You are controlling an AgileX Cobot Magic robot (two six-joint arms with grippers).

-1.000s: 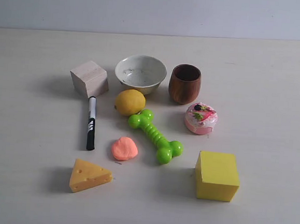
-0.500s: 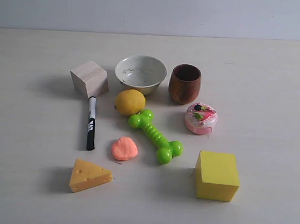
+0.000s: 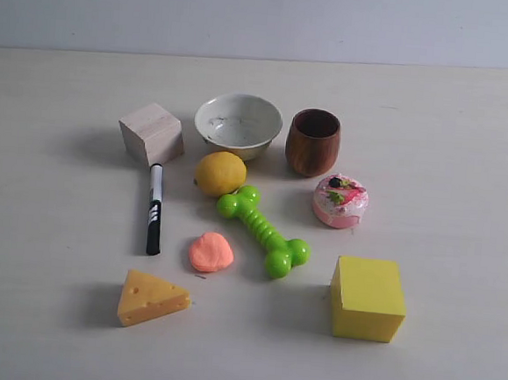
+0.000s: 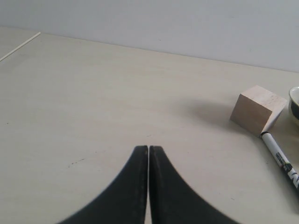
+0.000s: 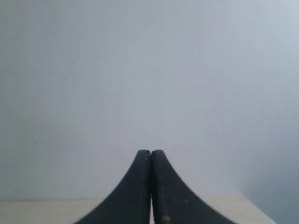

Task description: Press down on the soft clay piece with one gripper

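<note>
Left gripper (image 4: 148, 150): smooth black curved jaws pressed together, held well above the matte pale table (image 4: 84, 102), with the wooden cube (image 4: 257, 109) ahead. Right gripper (image 5: 151, 154): jaws likewise together, facing a blank wall (image 5: 149, 70). The soft clay piece (image 3: 210, 253) (lumpy, matte salmon-orange) lies untouched between the marker (image 3: 155, 209) and the glossy green bone toy (image 3: 262, 230), in front of the lemon (image 3: 219, 173).

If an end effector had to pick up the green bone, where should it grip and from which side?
Likely the bone by its thin middle shaft, from straight above, closing across it: it lies flat, its knobbed ends are wider, and the lemon crowds its far end.
</note>
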